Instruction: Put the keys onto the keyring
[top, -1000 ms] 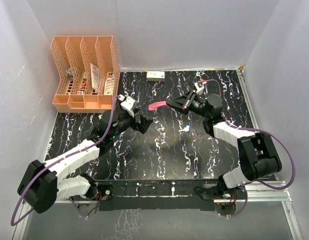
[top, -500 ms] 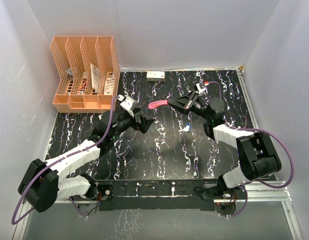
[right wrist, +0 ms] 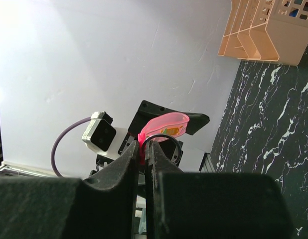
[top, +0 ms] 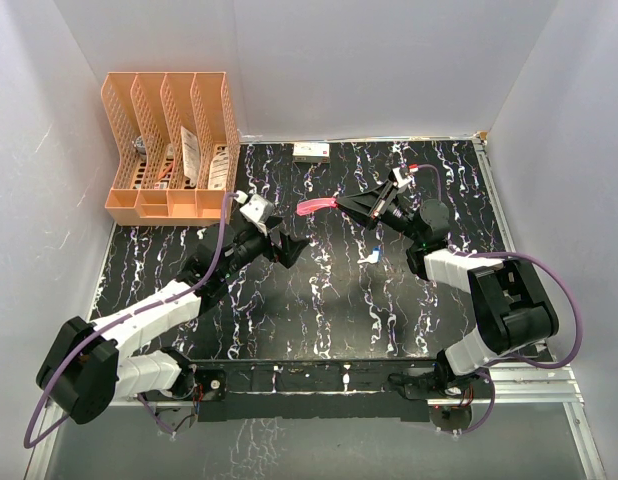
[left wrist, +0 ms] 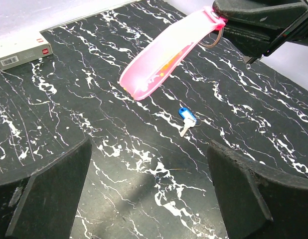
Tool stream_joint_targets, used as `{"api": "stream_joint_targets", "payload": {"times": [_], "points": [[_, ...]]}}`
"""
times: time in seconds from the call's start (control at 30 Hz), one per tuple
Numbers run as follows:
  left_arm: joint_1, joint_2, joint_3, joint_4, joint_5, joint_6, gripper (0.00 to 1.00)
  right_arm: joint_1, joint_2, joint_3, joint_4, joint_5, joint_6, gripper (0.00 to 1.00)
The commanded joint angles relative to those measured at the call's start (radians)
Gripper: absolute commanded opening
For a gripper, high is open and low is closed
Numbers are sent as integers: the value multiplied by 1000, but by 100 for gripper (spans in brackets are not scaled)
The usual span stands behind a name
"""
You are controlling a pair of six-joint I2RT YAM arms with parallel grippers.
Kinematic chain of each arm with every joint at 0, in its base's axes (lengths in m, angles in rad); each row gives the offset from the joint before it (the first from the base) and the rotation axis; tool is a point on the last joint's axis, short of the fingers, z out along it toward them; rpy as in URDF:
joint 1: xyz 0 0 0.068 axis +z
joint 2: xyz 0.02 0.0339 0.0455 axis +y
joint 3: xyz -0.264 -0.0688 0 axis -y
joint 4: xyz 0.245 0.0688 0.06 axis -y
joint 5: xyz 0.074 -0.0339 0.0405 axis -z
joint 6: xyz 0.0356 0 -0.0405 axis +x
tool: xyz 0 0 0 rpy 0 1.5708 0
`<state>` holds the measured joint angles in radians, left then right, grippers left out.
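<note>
My right gripper [top: 341, 207] [right wrist: 144, 145] is shut on the keyring, held up off the table. It pinches the ring end, and the pink strap [top: 317, 208] [left wrist: 164, 55] [right wrist: 166, 124] sticks out leftward toward the left arm, with the thin ring [right wrist: 175, 144] [left wrist: 215, 41] at the jaws. A tiny key with a blue head [left wrist: 187, 115] [top: 369, 254] lies flat on the black marbled table [top: 329, 310], below and just right of the strap. My left gripper [top: 289, 245] [left wrist: 149, 149] is open and holds nothing. It hovers left of the key and points level toward the right gripper.
An orange file organizer [top: 169, 150] stands at the back left corner. A small white box [top: 311, 151] [left wrist: 22, 52] lies against the back wall. White walls close in the table on three sides.
My right gripper has tilted and lifted the keyring slightly toward the back. The left arm has barely moved, and the key lies where it was.
</note>
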<state>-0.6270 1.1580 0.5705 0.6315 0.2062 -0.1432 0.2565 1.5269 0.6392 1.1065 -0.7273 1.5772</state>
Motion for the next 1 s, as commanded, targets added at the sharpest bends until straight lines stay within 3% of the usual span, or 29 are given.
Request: {"api": "stream_joint_targets", "payload": {"times": [0.0, 0.3, 0.57, 0.97], "points": [[-4, 12, -5, 51, 40, -12, 99, -5, -8, 1, 83, 15, 9, 0], [-4, 31, -24, 142, 111, -5, 99, -7, -10, -1, 64, 18, 7, 0], [-3, -6, -15, 133, 63, 31, 99, -7, -16, -6, -19, 10, -40, 0], [-4, 3, 41, 72, 90, 54, 99, 0, -122, 145, -715, 33, -597, 0]]}}
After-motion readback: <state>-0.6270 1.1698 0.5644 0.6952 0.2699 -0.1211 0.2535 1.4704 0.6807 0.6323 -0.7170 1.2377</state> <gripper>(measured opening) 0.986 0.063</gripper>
